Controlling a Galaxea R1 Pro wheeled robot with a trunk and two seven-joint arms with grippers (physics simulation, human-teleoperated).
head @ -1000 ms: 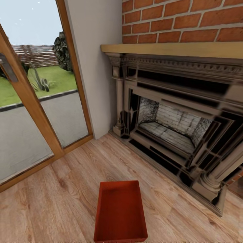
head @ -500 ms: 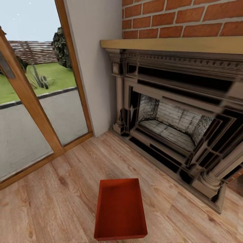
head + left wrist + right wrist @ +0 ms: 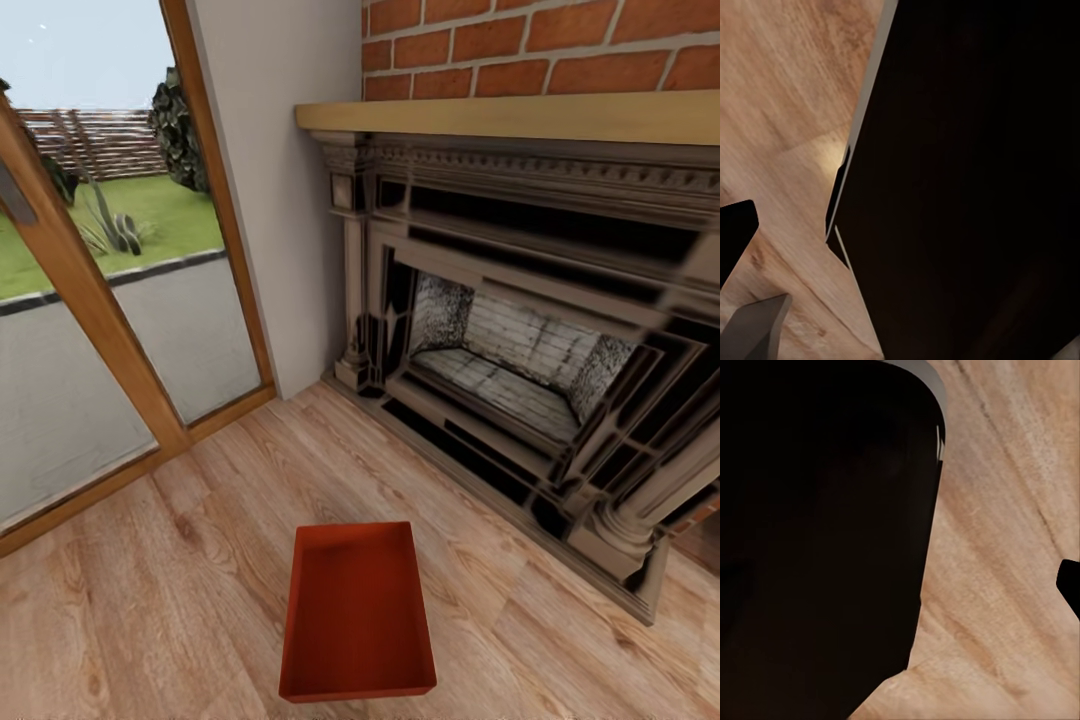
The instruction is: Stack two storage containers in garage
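One orange-red storage container lies open-side up on the light wood plank floor of the living room, just in front of me and left of the fireplace's base. It holds nothing. In the left wrist view a dark fingertip juts in at the picture's edge over the planks, beside a large dark part of my own body. The right wrist view has a sliver of a dark fingertip at its edge, with wood floor behind it. Neither view lets me judge the jaws' gap.
A dark ornate fireplace with a wooden mantel and a brick wall above stands ahead to the right. Wood-framed glass doors close off the left side. Bare planks lie around the container.
The whole head picture has shifted a little, so the camera has moved; the container now sits slightly higher in the picture. The container itself has not moved on the floor.
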